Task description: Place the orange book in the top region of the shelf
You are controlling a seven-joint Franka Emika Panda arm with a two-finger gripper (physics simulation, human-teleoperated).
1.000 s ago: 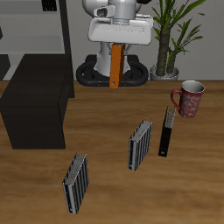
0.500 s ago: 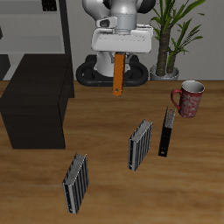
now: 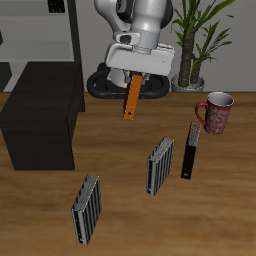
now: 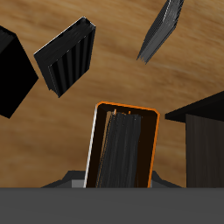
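I have the orange book (image 3: 132, 99) hanging in the air above the table (image 3: 120, 215), tilted a little off vertical, with its upper end pinched in the gripper (image 3: 138, 75); the jaws are closed on it. From the wrist view the orange book (image 4: 123, 144) fills the middle, orange cover edge outlining it, though the fingers themselves are too dark for me to make out clearly there. The shelf (image 3: 40, 115) sits on the table off to one side of the book and lower than it, well apart from it, its flat top bare. Nearer the table's front edge two dark ribbed books stand upright, one (image 3: 161, 165) roughly below the arm and the other (image 3: 87, 209) closer to the front. A slim black book (image 3: 190, 151) stands beside a red mug (image 3: 215, 113), and a potted plant (image 3: 195, 40) sits farther back.
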